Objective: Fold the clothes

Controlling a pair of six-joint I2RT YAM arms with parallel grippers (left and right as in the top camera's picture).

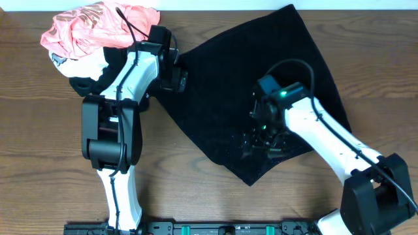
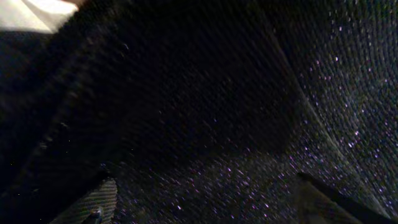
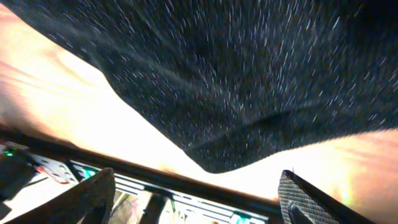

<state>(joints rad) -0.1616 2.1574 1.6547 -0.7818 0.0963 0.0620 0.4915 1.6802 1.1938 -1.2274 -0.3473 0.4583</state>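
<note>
- Two grippers stand spread with nothing held. The left gripper point(image 1: 177, 76) is at the left-hand corner of the clothes point(image 1: 261, 65). The right gripper point(image 1: 261, 140) hangs over their near corner.
- The clothes lie flat as a black diamond on the right half of the desk point(image 1: 39, 143), with one corner reaching its far edge. A pull toward that edge could send that corner over it and undo the lay.
- The left gripper sits just beside the salmon-pink garment point(image 1: 98, 26) heaped at the far left corner. If it closes a little too far left, it could pick up the wrong cloth with the right one.
- In the left wrist view the fingers point(image 2: 93, 202) are wide over dark knit, and no hem shows. A pinch here may take only one layer, or more than wanted.
- In the right wrist view the near corner of the clothes hangs just beyond the spread fingers point(image 3: 298, 193). A shallow bite would likely slip off such thick, fuzzy fabric.
- Fuzzy knit may cling to the pads, so a rising arm could drag the cloth out of shape.
- If both arms carry corners toward the middle, they may crowd each other.
</note>
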